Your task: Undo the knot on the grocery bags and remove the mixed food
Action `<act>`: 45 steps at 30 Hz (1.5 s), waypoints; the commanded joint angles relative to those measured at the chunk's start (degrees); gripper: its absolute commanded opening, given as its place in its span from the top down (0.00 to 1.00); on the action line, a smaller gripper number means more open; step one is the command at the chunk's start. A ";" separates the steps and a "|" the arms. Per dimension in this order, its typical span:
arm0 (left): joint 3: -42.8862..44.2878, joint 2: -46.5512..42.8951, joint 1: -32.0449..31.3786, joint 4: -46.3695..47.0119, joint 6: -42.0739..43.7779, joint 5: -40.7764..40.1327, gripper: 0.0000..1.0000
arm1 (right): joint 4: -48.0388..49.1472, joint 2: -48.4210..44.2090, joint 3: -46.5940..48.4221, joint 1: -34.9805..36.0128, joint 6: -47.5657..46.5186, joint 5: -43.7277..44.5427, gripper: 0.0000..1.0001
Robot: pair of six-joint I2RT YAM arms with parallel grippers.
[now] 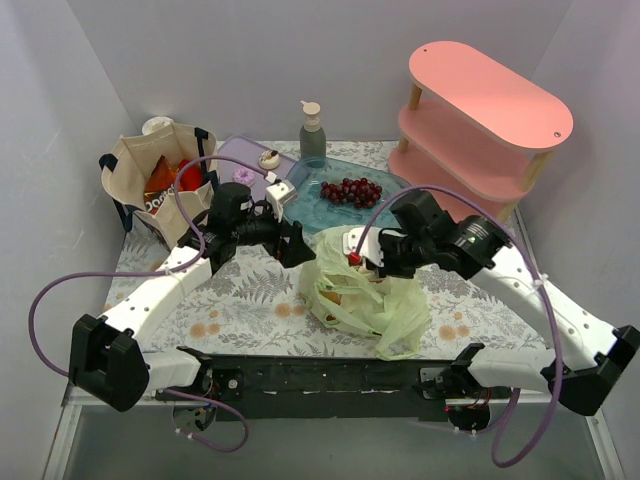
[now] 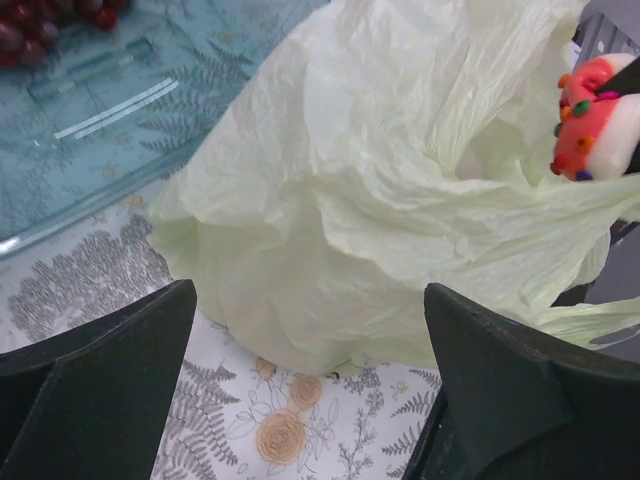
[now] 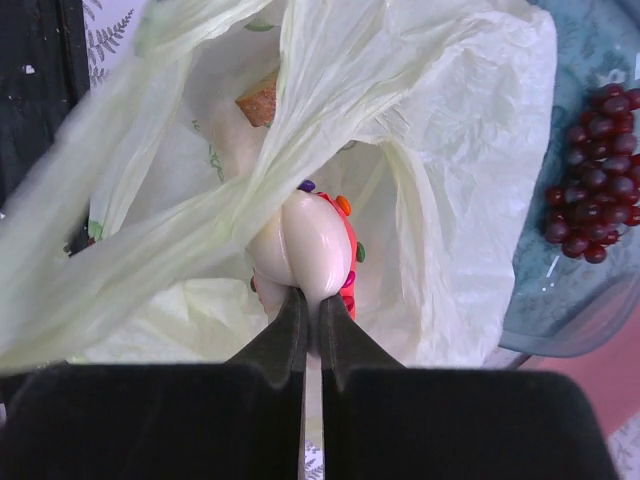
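The pale-green plastic bag (image 1: 362,292) lies mid-table with its mouth open; no tied knot shows. My right gripper (image 3: 312,312) is shut on a cream doughnut-like food with pink icing and coloured sprinkles (image 3: 312,240), held in the bag's mouth. It also shows in the top view (image 1: 354,257) and the left wrist view (image 2: 598,122). An orange-brown item (image 3: 260,100) lies deeper in the bag. My left gripper (image 2: 310,400) is open and empty just left of the bag (image 2: 380,200), close to it. Dark red grapes (image 1: 350,190) lie on the blue tray. The canvas tote (image 1: 150,185) holds the Doritos bag (image 1: 160,180).
A clear blue tray (image 1: 310,205) sits behind the bag, with a pump bottle (image 1: 313,135) at its far edge. A lavender tray (image 1: 240,155) with small items is behind my left arm. A pink three-tier shelf (image 1: 485,120) stands at the back right.
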 commanded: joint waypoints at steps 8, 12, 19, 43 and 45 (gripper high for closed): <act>13.52 1.05 -0.10 5.30 7.96 3.53 0.02 | 19.84 -15.34 -7.75 -0.27 -1.42 13.05 0.99; 18.98 5.89 -0.11 5.56 1.11 9.32 0.02 | 29.33 -13.06 -6.95 -0.62 -0.62 19.55 0.99; 22.15 11.26 -0.28 11.72 -12.09 12.49 0.02 | 34.90 -8.92 -5.54 -0.71 -0.81 20.35 0.99; 23.83 19.35 -1.07 19.36 -21.67 16.90 0.25 | 34.12 -0.49 1.39 -0.62 4.56 13.67 0.99; 24.00 19.96 -1.07 19.54 -21.50 16.80 0.37 | 33.86 0.22 1.75 -0.62 4.56 13.67 0.99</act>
